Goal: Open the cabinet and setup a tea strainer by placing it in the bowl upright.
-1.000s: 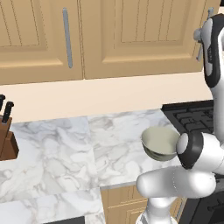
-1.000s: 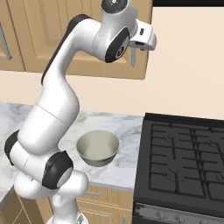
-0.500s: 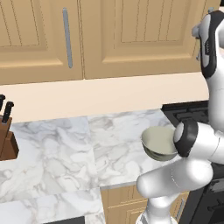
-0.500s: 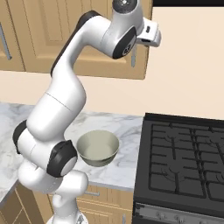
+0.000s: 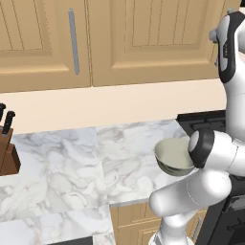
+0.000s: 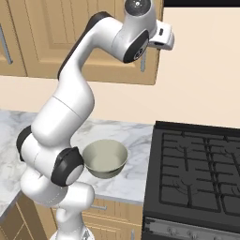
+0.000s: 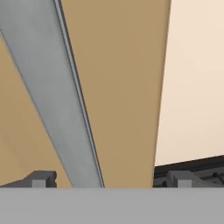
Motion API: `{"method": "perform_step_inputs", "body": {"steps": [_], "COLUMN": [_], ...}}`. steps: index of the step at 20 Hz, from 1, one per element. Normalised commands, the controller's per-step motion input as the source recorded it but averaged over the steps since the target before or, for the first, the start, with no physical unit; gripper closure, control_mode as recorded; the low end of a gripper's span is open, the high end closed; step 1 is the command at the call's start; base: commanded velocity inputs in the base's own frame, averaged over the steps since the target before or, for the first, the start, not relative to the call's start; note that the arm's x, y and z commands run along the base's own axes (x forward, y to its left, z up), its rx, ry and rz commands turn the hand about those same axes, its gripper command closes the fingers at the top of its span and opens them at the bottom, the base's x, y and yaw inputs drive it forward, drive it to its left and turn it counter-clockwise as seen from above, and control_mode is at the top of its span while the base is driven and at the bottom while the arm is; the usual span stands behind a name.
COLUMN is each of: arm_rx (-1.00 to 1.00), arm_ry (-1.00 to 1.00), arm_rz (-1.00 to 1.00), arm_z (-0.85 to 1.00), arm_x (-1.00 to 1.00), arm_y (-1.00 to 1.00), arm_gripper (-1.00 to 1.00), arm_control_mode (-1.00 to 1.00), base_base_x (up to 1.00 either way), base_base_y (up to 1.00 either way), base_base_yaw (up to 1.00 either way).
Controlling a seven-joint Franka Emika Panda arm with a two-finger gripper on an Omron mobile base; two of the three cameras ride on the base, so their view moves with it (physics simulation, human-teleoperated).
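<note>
1. Your gripper (image 7: 105,180) stands spread wide, gripping nothing, the cabinet (image 7: 122,87) door's grey handle (image 7: 52,96) between its fingertips (closed door).
2. Your arm reaches high towards it; the bowl (image 6: 105,158) sits on the marble counter (image 5: 72,162) below.

No readable text, labels, brand marks, numbers or signs appear on anything here; every visible surface is plain and unmarked.

Marble counter (image 5: 72,167) with bowl (image 5: 172,155) and knife block (image 5: 7,153)
</note>
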Motion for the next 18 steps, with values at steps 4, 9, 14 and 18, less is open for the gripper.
{"method": "perform_step_inputs", "body": {"steps": [4, 9, 14, 18], "arm_rx": [0.00, 0.00, 0.00, 0.00], "arm_ry": [-0.02, -0.16, -0.17, -0.04], "arm_rz": [0.00, 0.00, 0.00, 0.00], "arm_z": [-0.06, -0.21, -0.26, -0.05], "arm_x": [0.33, 0.36, 0.29, 0.48], "arm_y": [0.00, 0.04, 0.08, 0.06], "arm_gripper": [-1.00, -1.00, -1.00, 1.00], "arm_control_mode": [-1.00, -1.00, -1.00, -1.00], "base_base_x": [0.00, 0.00, 0.00, 0.00], "base_base_y": [0.00, 0.00, 0.00, 0.00], "base_base_yaw": [0.00, 0.00, 0.00, 0.00]}}
